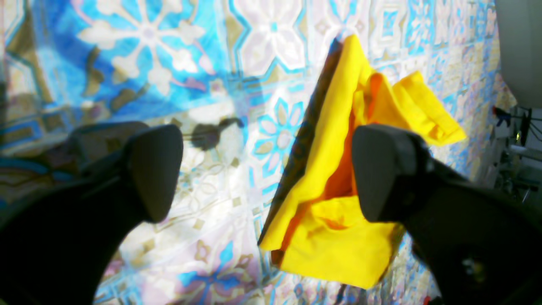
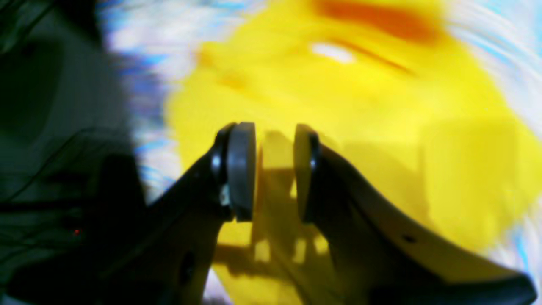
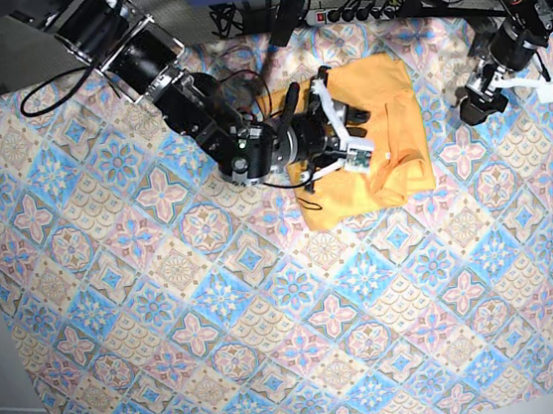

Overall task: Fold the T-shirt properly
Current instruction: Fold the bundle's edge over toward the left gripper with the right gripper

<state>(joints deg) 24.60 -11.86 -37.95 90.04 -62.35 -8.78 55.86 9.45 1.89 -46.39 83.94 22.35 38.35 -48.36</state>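
From the base view we see the right gripper [image 3: 374, 138] over the T-shirt [image 3: 397, 83] on the tablecloth [image 3: 269, 318]; its wrist view shows 2 pads narrowly apart, holding nothing. The left gripper [image 3: 472, 110], beside the shirt, gapes wide.

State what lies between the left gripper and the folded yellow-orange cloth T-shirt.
Only bare blue-and-pink tile-patterned tablecloth lies between the left gripper and the yellow-orange cloth T-shirt; the base view shows this.

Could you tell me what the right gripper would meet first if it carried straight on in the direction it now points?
Most likely the T-shirt: the right gripper points straight at the yellow cloth, which fills the view beyond its fingertips. The picture is blurred, so the gap is hard to judge.
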